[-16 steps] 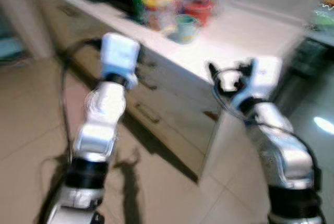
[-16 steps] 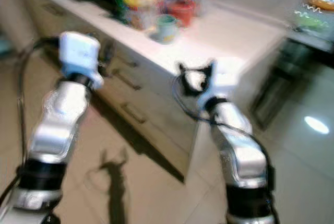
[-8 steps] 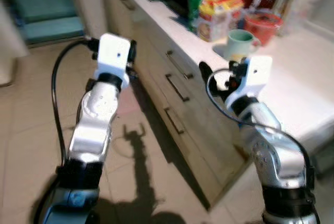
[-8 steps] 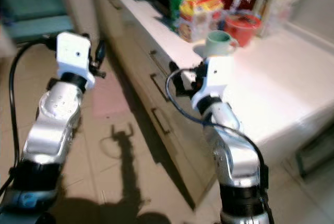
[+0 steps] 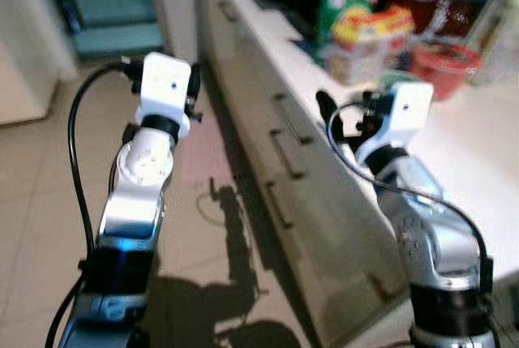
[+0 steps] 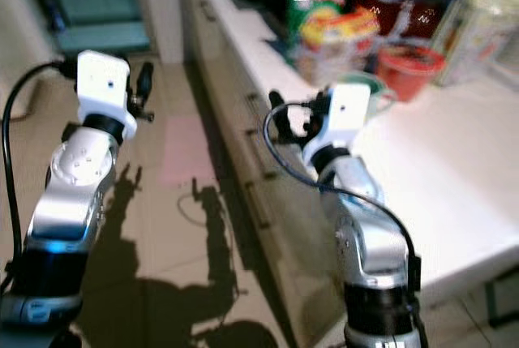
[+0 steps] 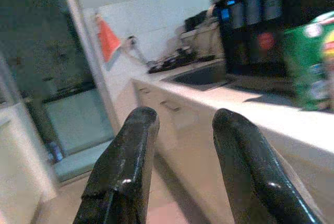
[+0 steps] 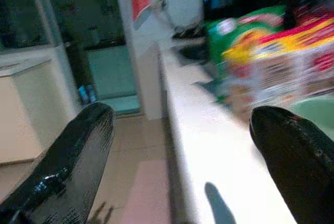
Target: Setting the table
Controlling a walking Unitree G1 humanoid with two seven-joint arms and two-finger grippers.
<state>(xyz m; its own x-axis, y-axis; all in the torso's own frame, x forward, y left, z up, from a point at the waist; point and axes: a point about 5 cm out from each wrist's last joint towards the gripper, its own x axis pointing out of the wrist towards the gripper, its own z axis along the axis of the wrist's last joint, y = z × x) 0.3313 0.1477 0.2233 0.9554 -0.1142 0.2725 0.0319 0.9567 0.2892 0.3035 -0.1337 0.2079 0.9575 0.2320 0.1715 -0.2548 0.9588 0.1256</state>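
Barely starting: both grippers, left [image 7: 177, 166] and right [image 8: 177, 156], hanging released and grasping 0 items, facing the counter [image 6: 454, 169] with the green mug [image 6: 381, 92] waiting at 1 o'clock, nothing set yet.

The countertop [image 6: 422, 169] is presenting a smooth, matt white surface. The floor tiles [image 5: 40, 202] are showing a glossy beige glaze and reflecting light. The arm shells [image 5: 138, 194] are gleaming as polished silver metal. The black fingers [image 7: 125, 166] are displaying a smooth, semi-gloss plastic finish. The snack packets [image 6: 324, 15] are appearing as shiny printed film.
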